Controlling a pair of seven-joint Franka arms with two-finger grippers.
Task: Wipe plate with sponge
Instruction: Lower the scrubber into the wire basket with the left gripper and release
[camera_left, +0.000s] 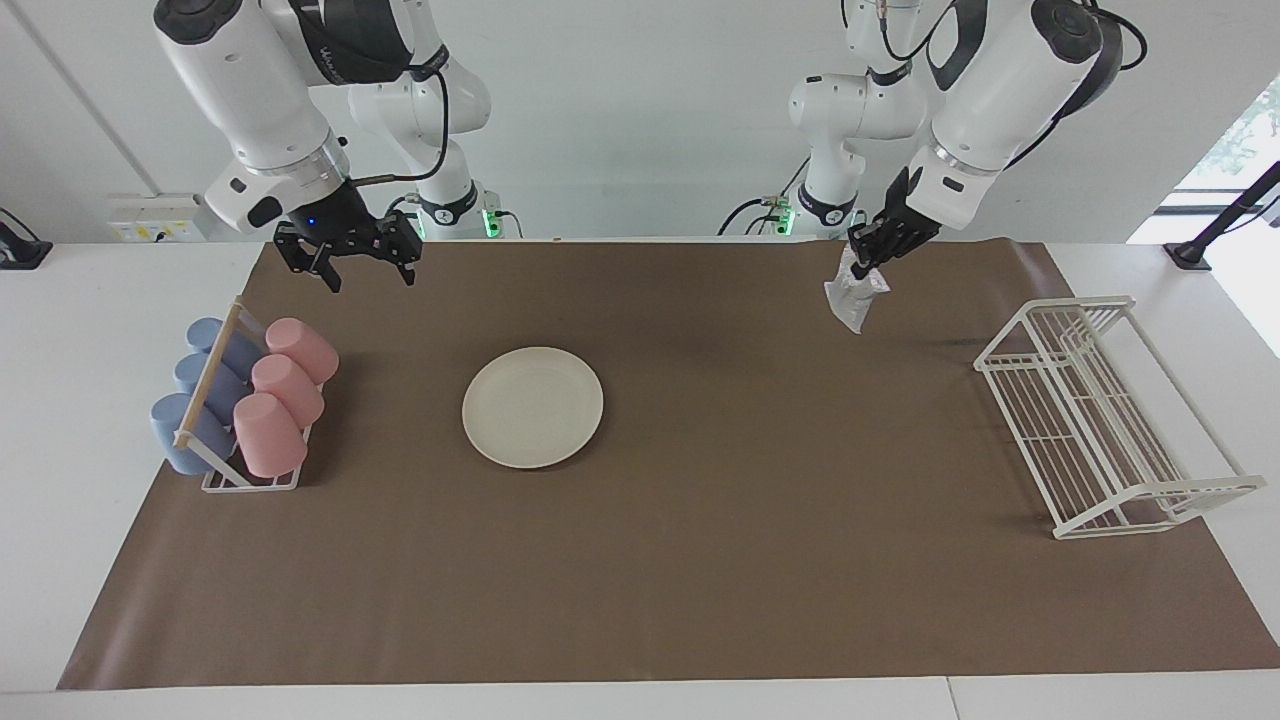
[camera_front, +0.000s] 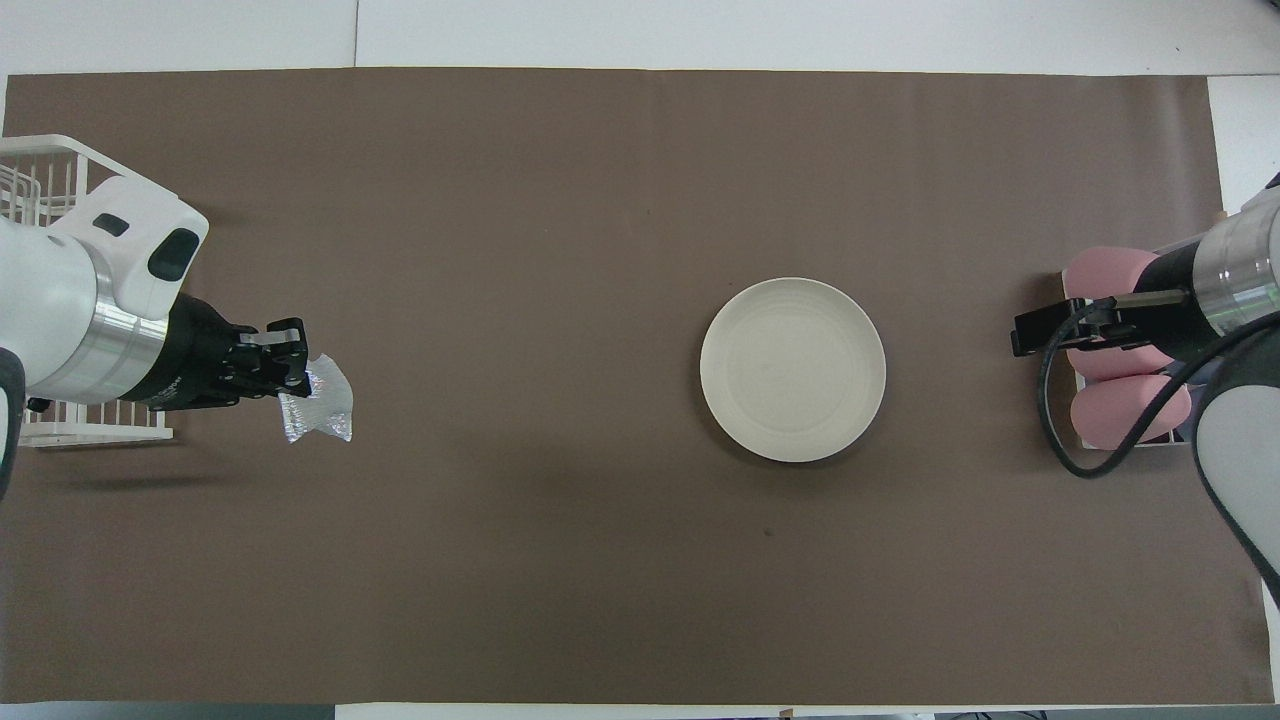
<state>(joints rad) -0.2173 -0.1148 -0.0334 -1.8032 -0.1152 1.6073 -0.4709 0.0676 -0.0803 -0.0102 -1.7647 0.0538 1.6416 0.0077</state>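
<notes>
On the bench (camera_left: 60, 420), covered by a brown mat (camera_left: 760, 560), the cream-white plate (camera_left: 533, 407) lies flat, somewhat toward the right arm's end and well apart from both arms. The plate (camera_front: 792, 369) is bare.

The left end effector (camera_left: 868, 262) hangs over the mat toward the left arm's end, its fingers pinched together on the upper edge of the silvery sponge (camera_left: 855, 298). The sponge dangles below the fingers, clear of the mat, its crinkled foil surface catching light. In the overhead view the left end effector (camera_front: 288, 362) and the sponge (camera_front: 318, 403) are well apart from the plate, beside the white wire rack (camera_front: 40, 185). That rack (camera_left: 1100, 415) stands at the left arm's end of the bench.

The right end effector (camera_left: 365, 268) waits in the air over the mat's edge at the right arm's end, fingers spread apart with nothing between them. It is above the cup holder (camera_left: 250, 478), where three pink cups (camera_left: 285, 398) and three blue cups (camera_left: 205, 390) lie on their sides in two rows. In the overhead view the right end effector (camera_front: 1045, 328) partly covers the pink cups (camera_front: 1120, 385).
</notes>
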